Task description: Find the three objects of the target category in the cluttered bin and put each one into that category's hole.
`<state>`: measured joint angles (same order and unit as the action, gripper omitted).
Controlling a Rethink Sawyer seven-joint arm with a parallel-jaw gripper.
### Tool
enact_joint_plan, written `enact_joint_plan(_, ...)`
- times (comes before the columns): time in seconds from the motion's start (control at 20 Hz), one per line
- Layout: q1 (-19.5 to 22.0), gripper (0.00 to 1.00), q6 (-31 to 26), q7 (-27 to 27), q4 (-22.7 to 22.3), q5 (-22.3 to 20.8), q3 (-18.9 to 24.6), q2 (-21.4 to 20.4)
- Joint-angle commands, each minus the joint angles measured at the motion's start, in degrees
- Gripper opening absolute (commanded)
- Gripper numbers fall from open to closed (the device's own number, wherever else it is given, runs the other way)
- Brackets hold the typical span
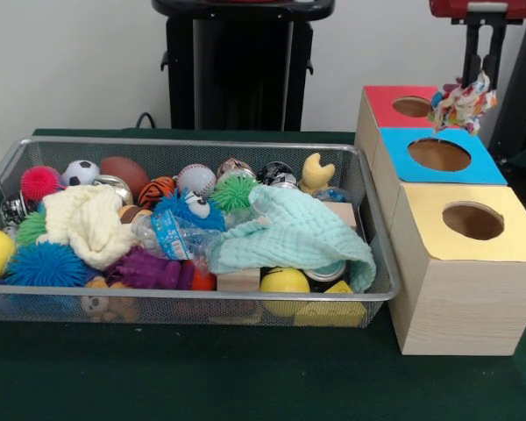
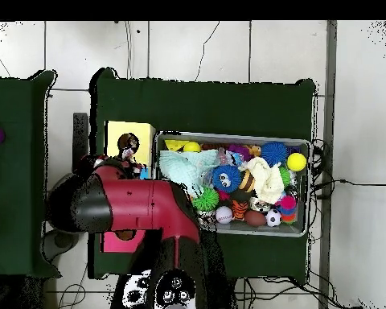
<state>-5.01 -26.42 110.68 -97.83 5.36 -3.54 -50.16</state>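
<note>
Gripper (image 1: 479, 63) hanging above the row of boxes, clenched on a multicoloured rag toy (image 1: 461, 105), dangling just over the far edge of the yellow box, beside its hole; bin (image 1: 368, 289) lying alongside.

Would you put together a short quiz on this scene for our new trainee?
1. In the front view, which stands nearest the camera? A red-topped box, B blue-topped box, C yellow-topped box.
2. True or false: the mint cloth lies outside the bin.
3. Fill in: the end effector holds a multicoloured ___ above the boxes.
Key: 1 C. 2 False, it lies in the bin. 3 toy.
</note>
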Motion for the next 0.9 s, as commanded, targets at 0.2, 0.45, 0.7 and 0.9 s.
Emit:
enact_joint_plan(0.2,-0.70,0.00,3.92,14.58,1.17,4.59,-1.07,4.55)
enact_joint_plan(0.45,-0.39,0.00,5.24,13.49,1.02,5.81,-0.82,5.08)
enact_joint_plan(0.7,-0.77,0.00,6.18,12.86,1.79,6.51,-1.01,6.48)
enact_joint_plan(0.9,-1.06,0.00,8.45,12.73,2.66,6.88,-1.00,8.67)
